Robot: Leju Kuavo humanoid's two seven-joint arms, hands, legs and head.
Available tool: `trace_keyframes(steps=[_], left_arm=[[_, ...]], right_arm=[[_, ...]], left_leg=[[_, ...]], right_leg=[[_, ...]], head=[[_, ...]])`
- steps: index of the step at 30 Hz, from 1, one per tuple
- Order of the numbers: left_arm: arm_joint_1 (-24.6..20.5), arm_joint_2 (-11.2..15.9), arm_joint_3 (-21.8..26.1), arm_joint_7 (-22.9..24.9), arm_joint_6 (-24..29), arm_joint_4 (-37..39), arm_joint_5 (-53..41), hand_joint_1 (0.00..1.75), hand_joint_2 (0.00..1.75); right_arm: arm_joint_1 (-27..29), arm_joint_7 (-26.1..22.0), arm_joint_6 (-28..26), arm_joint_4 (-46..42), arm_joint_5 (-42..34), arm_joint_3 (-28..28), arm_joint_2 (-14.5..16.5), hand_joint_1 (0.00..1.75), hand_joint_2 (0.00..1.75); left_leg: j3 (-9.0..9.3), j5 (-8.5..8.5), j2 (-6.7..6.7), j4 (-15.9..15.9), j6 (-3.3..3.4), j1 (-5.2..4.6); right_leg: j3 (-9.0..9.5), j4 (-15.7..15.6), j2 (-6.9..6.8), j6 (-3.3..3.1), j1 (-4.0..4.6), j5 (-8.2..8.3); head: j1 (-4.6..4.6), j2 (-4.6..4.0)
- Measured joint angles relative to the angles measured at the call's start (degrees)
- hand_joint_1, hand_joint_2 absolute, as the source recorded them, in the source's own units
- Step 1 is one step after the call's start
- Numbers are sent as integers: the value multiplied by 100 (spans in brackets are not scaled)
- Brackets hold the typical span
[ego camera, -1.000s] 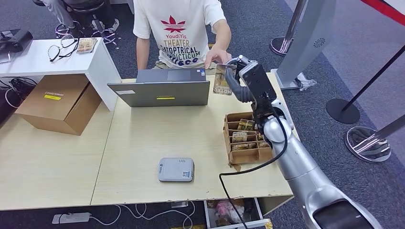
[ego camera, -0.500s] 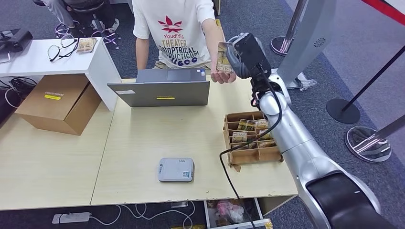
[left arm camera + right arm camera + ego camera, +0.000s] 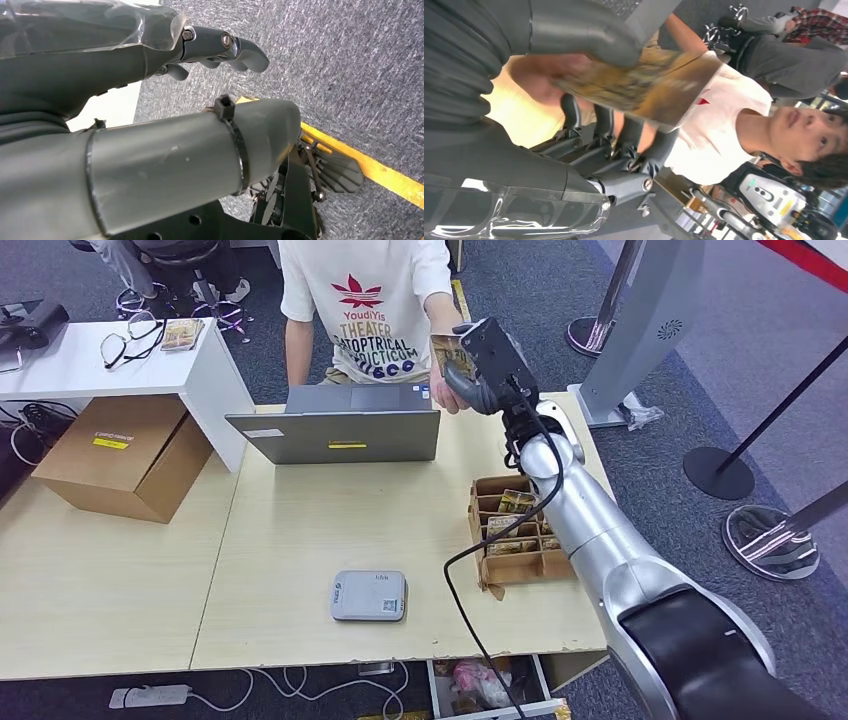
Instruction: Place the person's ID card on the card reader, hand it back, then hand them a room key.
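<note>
My right hand (image 3: 486,364) is raised over the table's far edge and holds a brown-and-gold patterned card (image 3: 446,351) out to the person in the white T-shirt (image 3: 372,302). The right wrist view has the card (image 3: 644,88) pinched between my thumb (image 3: 584,34) and fingers (image 3: 624,136). The person's hand (image 3: 535,81) touches the card from behind. The grey card reader (image 3: 369,595) lies flat on the near part of the table. My left hand (image 3: 165,60) hangs over the carpet, fingers apart, holding nothing.
A cardboard organiser (image 3: 518,530) with several similar cards stands at the table's right side, just under my right arm. A grey laptop (image 3: 336,424) sits at the far edge. A white desk (image 3: 110,360) with glasses and a cardboard box (image 3: 122,455) are to the left.
My right hand has carried the card a little left, towards the person. The person's hand has stayed at the card.
</note>
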Motion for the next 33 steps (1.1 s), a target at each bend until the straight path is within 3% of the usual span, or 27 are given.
trace_keyframes(steps=[12, 19, 25, 33], left_arm=[[0, 4, 0, -1, -20, 0, -23, 0, 0], [1, 27, 0, -68, -10, 0, -6, 0, 0], [6, 31, 0, -160, -2, 0, 34, 0, 0], [10, 30, 0, -229, 31, 0, 105, 0, 0]], right_arm=[[95, -114, -68, 195, 12, 11, 6, 0, 175], [276, -292, -282, -268, 159, -13, -67, 0, 175], [753, -256, -514, -1252, 496, -19, -339, 0, 175], [1600, -58, -742, -2501, 1521, -24, -916, 0, 175]], left_leg=[[1, 0, 1, 0, 0, 0], [2, 0, 1, 1, 0, 0], [1, -1, 1, 1, 0, 0], [-1, -2, -5, 1, 1, -1]], right_leg=[[-3, 0, 2, 0, 0, 0], [-3, 0, 2, 0, 0, 0], [-3, -2, 1, 0, 0, 0], [-3, -4, -1, 1, 0, -1]], head=[[-1, 0], [-1, 0], [-1, 0], [-1, 0]])
